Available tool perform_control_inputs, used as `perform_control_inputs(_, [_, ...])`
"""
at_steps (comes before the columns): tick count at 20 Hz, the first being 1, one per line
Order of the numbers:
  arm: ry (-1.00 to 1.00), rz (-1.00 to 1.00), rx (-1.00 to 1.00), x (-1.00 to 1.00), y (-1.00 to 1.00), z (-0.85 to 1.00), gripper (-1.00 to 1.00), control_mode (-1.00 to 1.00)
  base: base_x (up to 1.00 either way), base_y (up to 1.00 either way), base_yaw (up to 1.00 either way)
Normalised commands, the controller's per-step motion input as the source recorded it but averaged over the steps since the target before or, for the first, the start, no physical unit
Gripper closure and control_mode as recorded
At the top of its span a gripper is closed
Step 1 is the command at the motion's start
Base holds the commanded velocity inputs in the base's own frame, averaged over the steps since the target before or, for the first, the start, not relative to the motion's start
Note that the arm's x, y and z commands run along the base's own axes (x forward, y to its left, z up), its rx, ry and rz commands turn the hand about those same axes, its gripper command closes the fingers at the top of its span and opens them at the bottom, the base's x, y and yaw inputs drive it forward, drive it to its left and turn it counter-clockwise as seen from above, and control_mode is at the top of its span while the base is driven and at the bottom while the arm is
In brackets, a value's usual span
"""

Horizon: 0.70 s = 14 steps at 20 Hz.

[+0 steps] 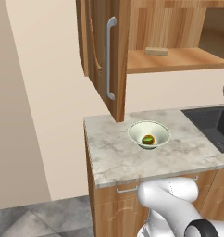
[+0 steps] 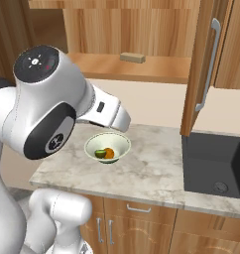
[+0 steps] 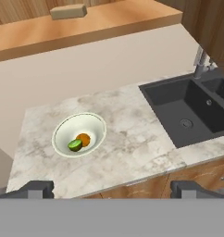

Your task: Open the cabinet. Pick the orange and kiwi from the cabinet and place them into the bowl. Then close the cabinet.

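The bowl [image 3: 79, 134] stands on the worktop [image 3: 127, 148], left of the sink [image 3: 190, 113] set into that same worktop, and inside it the kiwi [image 3: 75, 145] and the orange [image 3: 84, 139] lie touching side by side. Above and behind the worktop hangs the cabinet [image 1: 178, 60], both its doors swung out, one to the left of the bowl [image 1: 104, 55] and one over the sink's near edge [image 2: 206, 69]. On the cabinet's lowest shelf [image 3: 86, 25] a block [image 3: 67, 11] lies, above and behind the bowl.
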Motion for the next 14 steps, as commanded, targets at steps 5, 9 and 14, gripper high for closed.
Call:
perform_control_inputs(5, [-0.01,0.0,0.0,-0.16,-0.39,0.0,-1.0,-1.0,0.0,0.0,0.0])
perform_control_inputs(9, [-0.02,0.0,0.0,-0.13,-0.35,0.0,-1.0,-1.0,0.0,0.0,0.0])
perform_control_inputs(14, [-0.04,0.0,0.0,-0.06,-0.38,0.0,-1.0,-1.0,0.0,0.0,0.0])
